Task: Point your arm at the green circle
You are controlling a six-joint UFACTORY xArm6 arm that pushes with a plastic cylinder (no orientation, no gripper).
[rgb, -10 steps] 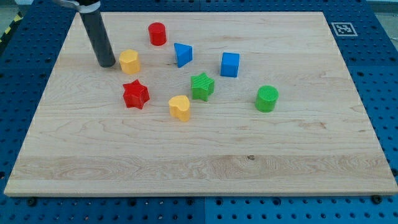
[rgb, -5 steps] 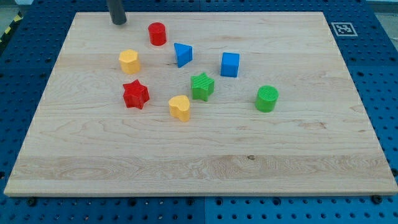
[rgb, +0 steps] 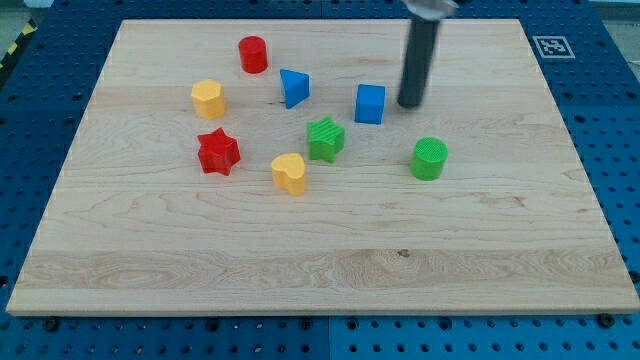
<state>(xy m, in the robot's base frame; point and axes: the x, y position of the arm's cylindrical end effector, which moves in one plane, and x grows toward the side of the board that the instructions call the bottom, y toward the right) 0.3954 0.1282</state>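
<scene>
The green circle (rgb: 429,158) is a green cylinder right of the board's middle. My tip (rgb: 409,103) rests on the board just above it and slightly to its left, apart from it. The tip is close to the right side of the blue cube (rgb: 370,103), with a small gap between them. The rod rises from the tip to the view's top edge.
A green star (rgb: 325,138), a yellow heart (rgb: 289,172), a red star (rgb: 218,152), a yellow hexagon (rgb: 207,98), a red cylinder (rgb: 252,54) and a blue triangle (rgb: 293,87) lie left of the tip. A fiducial tag (rgb: 551,46) sits at the board's top right corner.
My tip has moved from the top left of the board, near the yellow hexagon, across to the right and down beside the blue cube, above the green circle. No block has moved.
</scene>
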